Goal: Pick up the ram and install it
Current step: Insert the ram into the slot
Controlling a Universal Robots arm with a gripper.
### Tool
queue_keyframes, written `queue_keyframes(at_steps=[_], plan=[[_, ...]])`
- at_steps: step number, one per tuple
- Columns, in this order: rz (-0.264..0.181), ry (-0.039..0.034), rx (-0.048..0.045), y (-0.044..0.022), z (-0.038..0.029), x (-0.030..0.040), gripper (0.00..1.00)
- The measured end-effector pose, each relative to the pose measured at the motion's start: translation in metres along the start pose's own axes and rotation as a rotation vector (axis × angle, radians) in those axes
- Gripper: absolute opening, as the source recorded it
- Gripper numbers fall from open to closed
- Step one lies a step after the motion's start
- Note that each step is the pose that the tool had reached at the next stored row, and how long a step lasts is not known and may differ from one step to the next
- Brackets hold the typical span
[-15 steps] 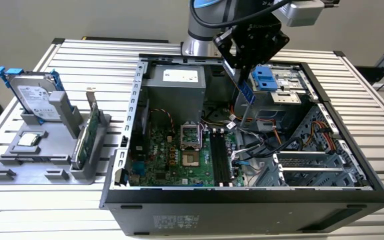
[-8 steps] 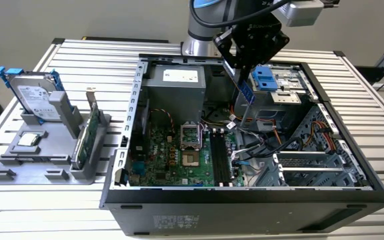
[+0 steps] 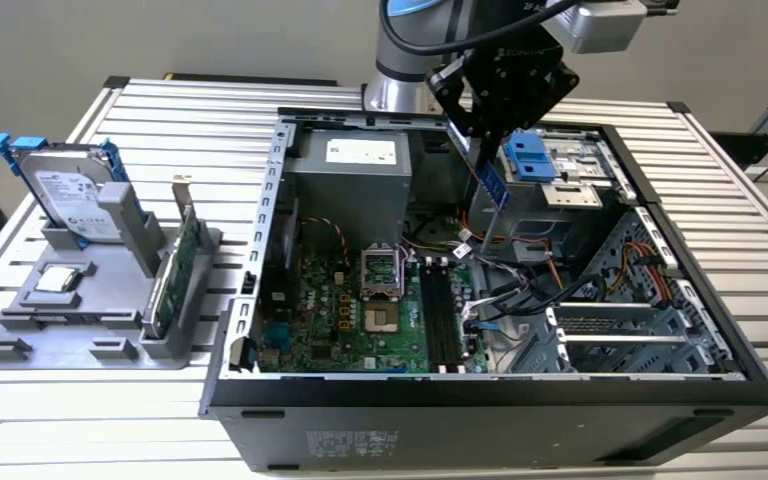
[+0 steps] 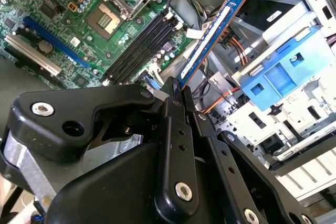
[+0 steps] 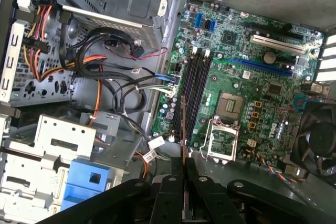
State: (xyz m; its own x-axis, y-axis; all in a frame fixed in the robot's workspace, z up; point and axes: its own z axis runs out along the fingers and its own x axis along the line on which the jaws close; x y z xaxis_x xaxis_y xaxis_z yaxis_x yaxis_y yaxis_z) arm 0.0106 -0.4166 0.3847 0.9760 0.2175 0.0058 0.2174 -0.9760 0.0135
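The gripper (image 4: 176, 92) is clenched on the ram (image 4: 210, 40) near its middle, so the stick juts out on both sides with its long edges unobstructed, which I judge suits seating it. In the exterior view the stick hangs in the air over the open computer case (image 3: 491, 420). It is higher than the memory slots (image 3: 440, 320) and toward the drive-bay end from them, touching nothing. In the first wrist view it appears edge-on and roughly parallel with the slots, probably lined up for insertion. The slots look vacant. Well apart from the slots, outside the case, a hard drive (image 3: 71, 195) and a green card (image 3: 177, 265) stand in a grey holder (image 3: 91, 345) on the table (image 3: 91, 420).
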Motion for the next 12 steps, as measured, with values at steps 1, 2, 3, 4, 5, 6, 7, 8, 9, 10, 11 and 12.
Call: queue_keyframes(at_steps=[1,2,3,4,5,6,7,8,9,10,11,12], plan=[[0.001,0.0,-0.0001,0.0,0.0,0.0,0.0],[0.001,0.0,0.0,0.0,0.0,0.0,0.0],[0.002,0.0,0.0,0.0,0.0,0.0,0.0],[0.002,0.0,0.0,0.0,0.0,0.0,0.0],[0.002,-0.0001,-0.0001,0.0,0.0,0.0,0.0],[0.003,0.0,0.0,0.0,0.0,0.0,0.0],[0.003,0.0,0.0001,0.0,0.0,0.0,0.0],[0.003,0.0,0.0,0.0,-0.0001,0.0,0.0],[0.004,-0.0001,0.0,0.0,-0.0001,0.0,0.0],[0.004,0.0,0.0,0.0,-0.0001,0.0,0.0],[0.004,-0.0002,-0.0002,0.0,-0.0002,0.0,0.0],[0.004,-0.0001,-0.0001,0.0,-0.0002,0.0,0.0]])
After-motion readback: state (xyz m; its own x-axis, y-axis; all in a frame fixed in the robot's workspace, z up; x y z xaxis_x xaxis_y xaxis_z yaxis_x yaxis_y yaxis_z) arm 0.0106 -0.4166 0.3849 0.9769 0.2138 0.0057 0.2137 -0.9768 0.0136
